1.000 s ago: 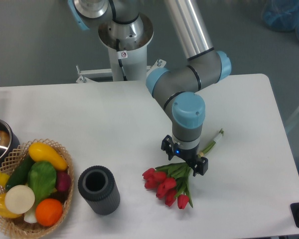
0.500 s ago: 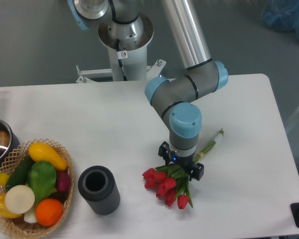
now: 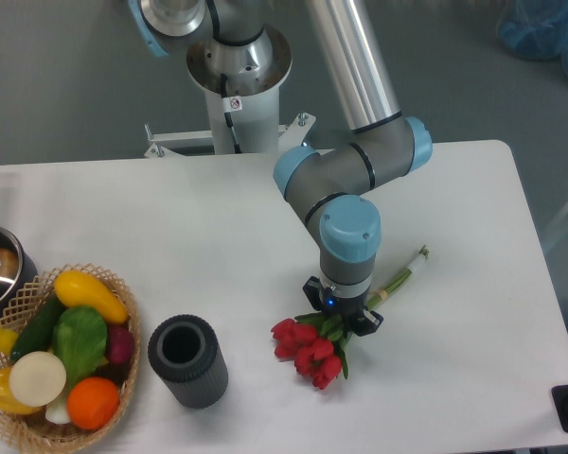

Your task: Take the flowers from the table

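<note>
gripper (image 3: 342, 317) has closed in on the flowers (image 3: 314, 348) since a second ago: fingers were wide astride the leaves, now narrow and pinched on the bunch where leaves meet stems; red heads have bunched tighter and pulled in toward the gripper; stem end still pokes out on the gripper's far right; bunch looks to rest on the table (image 3: 170, 236) directly below the gripper, can't tell if lifted; judgement: grasp made, lift is next; slip risk on thin stems

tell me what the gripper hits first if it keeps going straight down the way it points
Most likely the flowers: the gripper points down over their leaves and stems, with the table right beneath. Contact can't be judged from this view.
</note>
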